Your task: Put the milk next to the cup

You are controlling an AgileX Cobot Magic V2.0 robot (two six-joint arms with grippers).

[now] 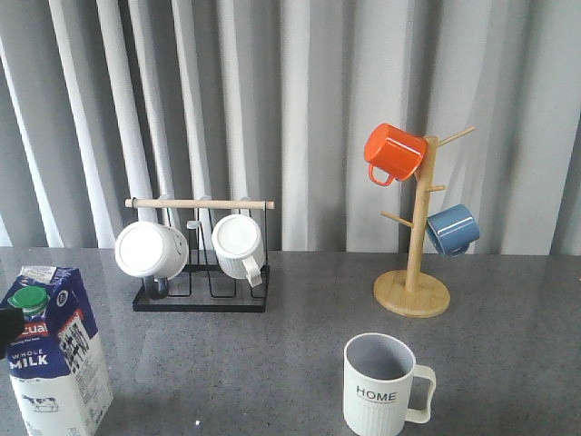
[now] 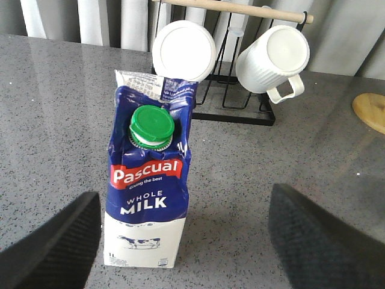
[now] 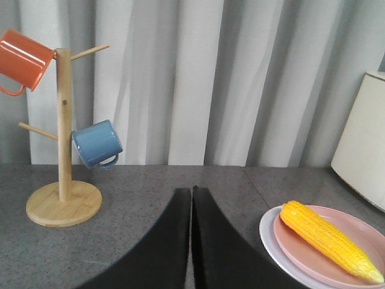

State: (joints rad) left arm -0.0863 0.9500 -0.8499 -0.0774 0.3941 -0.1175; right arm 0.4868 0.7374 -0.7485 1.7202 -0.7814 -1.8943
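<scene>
The milk (image 1: 56, 354) is a blue and white carton with a green cap, standing upright at the table's front left. The cup (image 1: 381, 386), a pale ribbed mug marked "HOME", stands at the front, right of centre, far from the milk. In the left wrist view the milk (image 2: 147, 198) stands between my left gripper's (image 2: 185, 194) wide-open fingers (image 2: 54, 247), close to one finger, and I see no contact. My right gripper (image 3: 192, 191) is shut and empty over bare table. The cup shows in neither wrist view.
A black wire rack (image 1: 200, 295) with two white mugs stands behind the milk. A wooden mug tree (image 1: 413, 291) holds an orange mug (image 1: 393, 153) and a blue mug (image 1: 452, 229). A corn cob (image 3: 328, 241) lies on stacked plates (image 3: 271, 238) beside my right gripper.
</scene>
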